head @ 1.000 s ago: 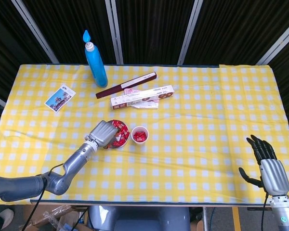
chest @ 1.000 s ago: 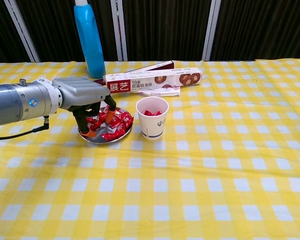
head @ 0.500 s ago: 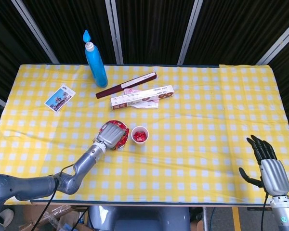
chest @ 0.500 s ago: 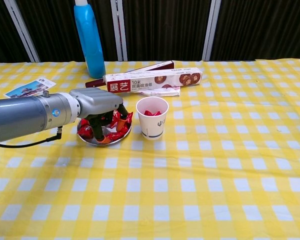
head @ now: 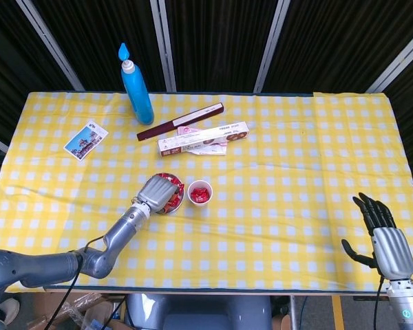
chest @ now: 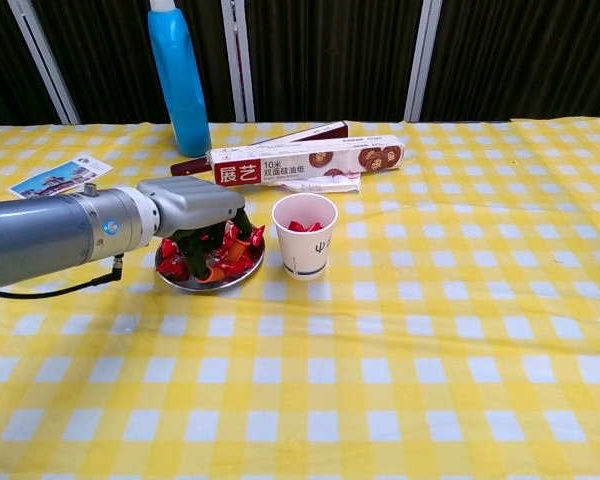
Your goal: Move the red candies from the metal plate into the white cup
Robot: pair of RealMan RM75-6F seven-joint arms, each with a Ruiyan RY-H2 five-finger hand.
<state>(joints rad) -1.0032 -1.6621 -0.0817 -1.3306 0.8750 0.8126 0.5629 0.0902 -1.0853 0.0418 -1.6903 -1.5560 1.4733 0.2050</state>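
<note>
Left robot hand (chest: 195,205): fingers down among candies (chest: 230,250) in plate (chest: 195,281), grasp unclear. Right robot hand (head: 385,237): spread, empty. Cup (chest: 304,236): beside plate.

left hand (chest: 195,205) hiding part of metal plate (chest: 242,277), grasp unclear

1. Long box (chest: 308,164): white Chinese characters "展艺" on the red patch at its left end.
2. Same box, beside the patch: "10米" and a line of Chinese characters under it, too small to read.
3. White cup (chest: 304,236): small dark mark on its front, unreadable.
4. Card (chest: 60,175): printed picture, no legible text.
</note>
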